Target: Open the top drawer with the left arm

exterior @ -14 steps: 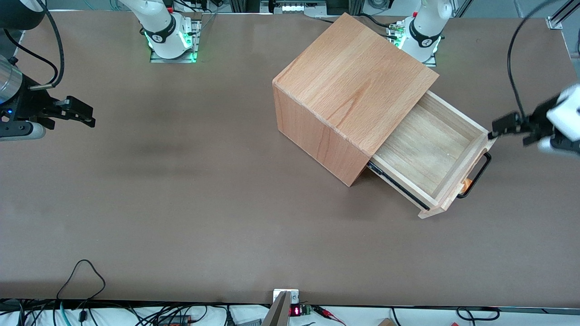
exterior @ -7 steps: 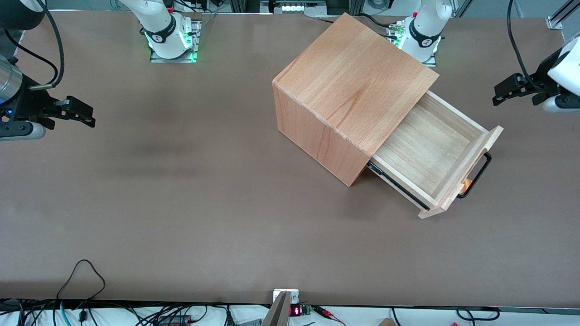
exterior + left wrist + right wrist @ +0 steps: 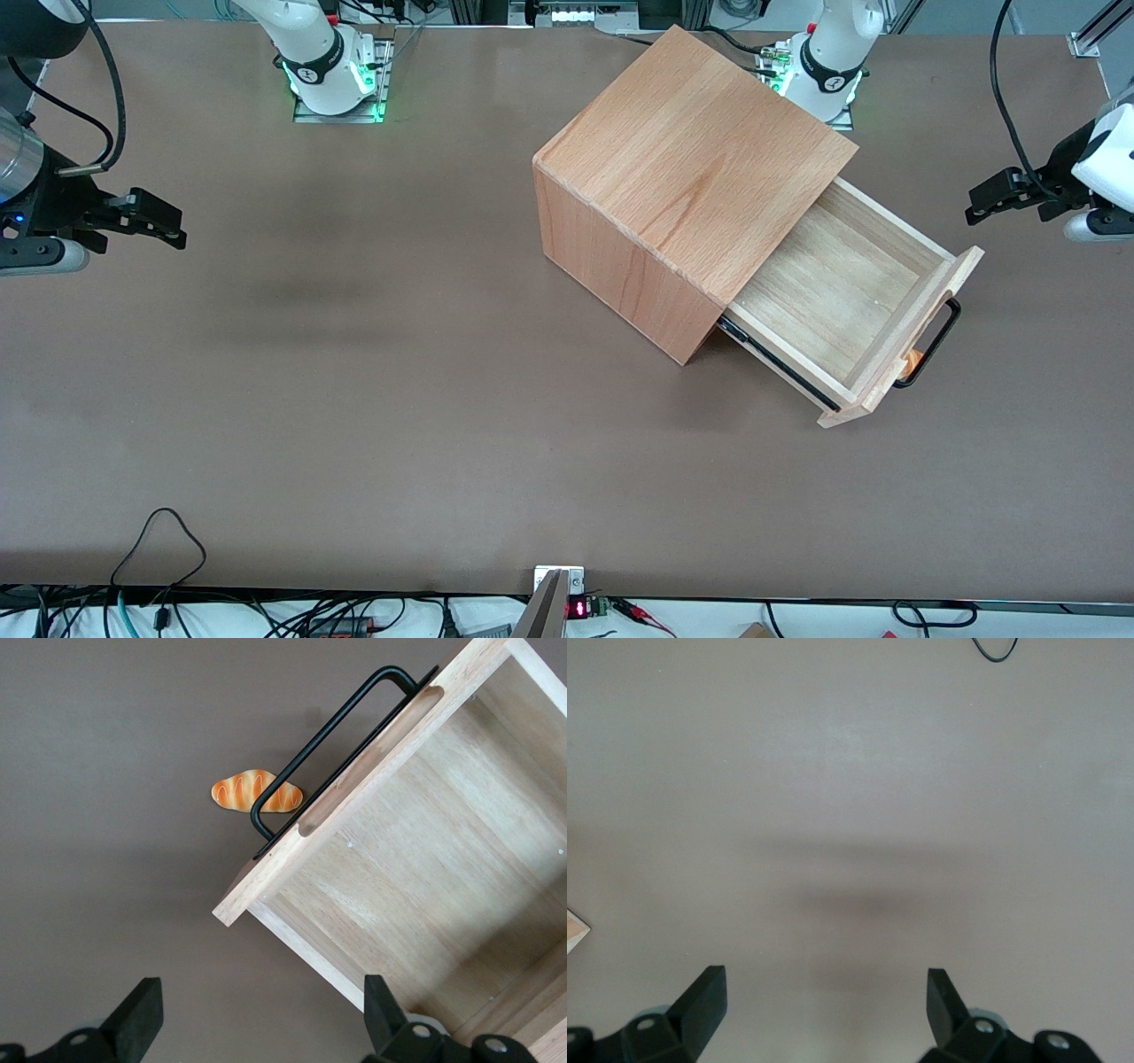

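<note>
Top drawer (image 3: 837,306): I see it pulled well out of the wooden cabinet (image 3: 691,190), inside bare, black loop handle (image 3: 930,346) on its front panel.

Left arm (image 3: 1103,173): I find it at the working arm's end of the desk (image 3: 354,399).

Hand (image 3: 997,193): fingers (image 3: 137,1019) spread wide, holding nothing; it hangs clear of the drawer, well apart from the handle, farther from the front camera than the front panel. From the wrist camera I look down on the drawer's corner.

Toy bread loaf (image 3: 257,790): on the desk, under the handle.
</note>
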Motion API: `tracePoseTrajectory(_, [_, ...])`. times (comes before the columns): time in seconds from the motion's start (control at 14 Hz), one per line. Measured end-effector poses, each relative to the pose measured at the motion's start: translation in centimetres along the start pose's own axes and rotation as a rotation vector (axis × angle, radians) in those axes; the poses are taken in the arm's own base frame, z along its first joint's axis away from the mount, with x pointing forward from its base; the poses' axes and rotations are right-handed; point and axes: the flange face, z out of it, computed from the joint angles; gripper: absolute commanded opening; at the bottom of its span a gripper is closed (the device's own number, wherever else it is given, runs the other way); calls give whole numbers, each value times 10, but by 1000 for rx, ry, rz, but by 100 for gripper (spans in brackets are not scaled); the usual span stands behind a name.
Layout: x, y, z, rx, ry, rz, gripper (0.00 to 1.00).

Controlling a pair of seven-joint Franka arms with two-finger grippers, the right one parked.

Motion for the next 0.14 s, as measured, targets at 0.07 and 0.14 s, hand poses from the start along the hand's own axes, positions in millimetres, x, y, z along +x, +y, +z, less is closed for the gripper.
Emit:
tracePoseTrajectory(0.07, [0, 1, -1, 0, 2, 2, 100])
tracePoseTrajectory(0.14, [0, 2, -1, 0, 3, 4, 100])
